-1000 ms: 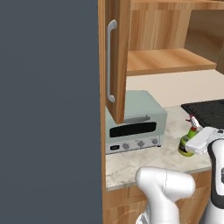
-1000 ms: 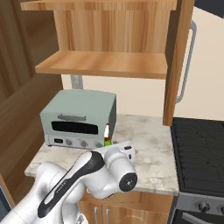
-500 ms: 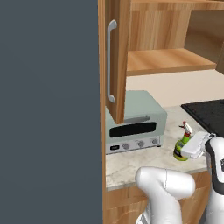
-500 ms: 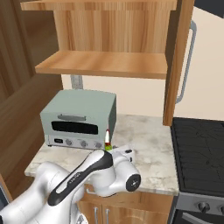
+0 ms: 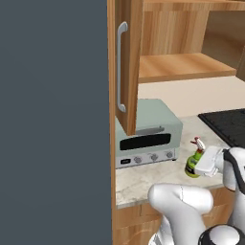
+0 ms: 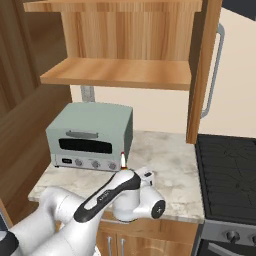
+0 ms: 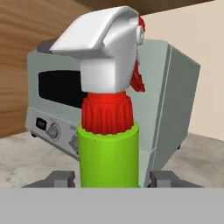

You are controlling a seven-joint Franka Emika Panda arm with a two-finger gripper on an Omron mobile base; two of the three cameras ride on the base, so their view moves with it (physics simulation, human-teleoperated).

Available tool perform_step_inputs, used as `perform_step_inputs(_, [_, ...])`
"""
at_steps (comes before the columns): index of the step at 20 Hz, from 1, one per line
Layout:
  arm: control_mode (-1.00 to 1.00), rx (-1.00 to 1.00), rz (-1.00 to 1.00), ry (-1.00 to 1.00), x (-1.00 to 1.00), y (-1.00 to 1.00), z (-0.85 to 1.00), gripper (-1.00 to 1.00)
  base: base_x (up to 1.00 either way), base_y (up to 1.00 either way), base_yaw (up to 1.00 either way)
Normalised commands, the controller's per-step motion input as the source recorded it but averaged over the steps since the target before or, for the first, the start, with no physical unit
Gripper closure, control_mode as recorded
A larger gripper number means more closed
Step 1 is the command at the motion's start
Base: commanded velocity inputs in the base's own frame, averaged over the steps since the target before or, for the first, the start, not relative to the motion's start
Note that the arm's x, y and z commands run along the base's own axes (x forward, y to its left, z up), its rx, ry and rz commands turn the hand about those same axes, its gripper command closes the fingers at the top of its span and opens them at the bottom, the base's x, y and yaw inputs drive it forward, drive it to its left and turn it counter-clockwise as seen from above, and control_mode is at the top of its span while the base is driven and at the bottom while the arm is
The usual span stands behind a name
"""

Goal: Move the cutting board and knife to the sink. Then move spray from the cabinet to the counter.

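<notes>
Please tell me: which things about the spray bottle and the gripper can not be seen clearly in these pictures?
- Bottom of the spray: the hand view's lower edge cuts it off; in the left base view the bottle is too small to tell whether it rests on the counter.
- Gripper contact: its fingers flank the bottle, touching unclear.
- Right base view: the arm hides most of the bottle.

Marbled counter with a pale-green toaster oven and the spray upright beside it.
</notes>
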Motion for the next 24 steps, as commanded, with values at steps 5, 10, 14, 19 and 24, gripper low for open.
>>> perform_step_inputs(5, [-1.0,0.0,0.11,0.0,0.24,-0.06,-0.2,1.0,0.0,0.0,0.0])
perform_step_inputs(10, [-1.0,0.0,0.1,0.0,0.18,-0.05,-0.29,1.0,0.0,0.0,0.0])
perform_step_inputs(14, [-1.0,0.0,0.07,0.0,0.1,-0.02,-0.35,1.0,0.0,0.0,0.0])
perform_step_inputs(19, [-1.0,0.0,0.04,0.0,-0.03,0.0,-0.4,1.0,0.0,0.0,0.0])
perform_step_inputs(24, [-1.0,-0.02,0.02,0.0,-0.03,0.03,-0.43,1.0,0.0,0.0,0.0])
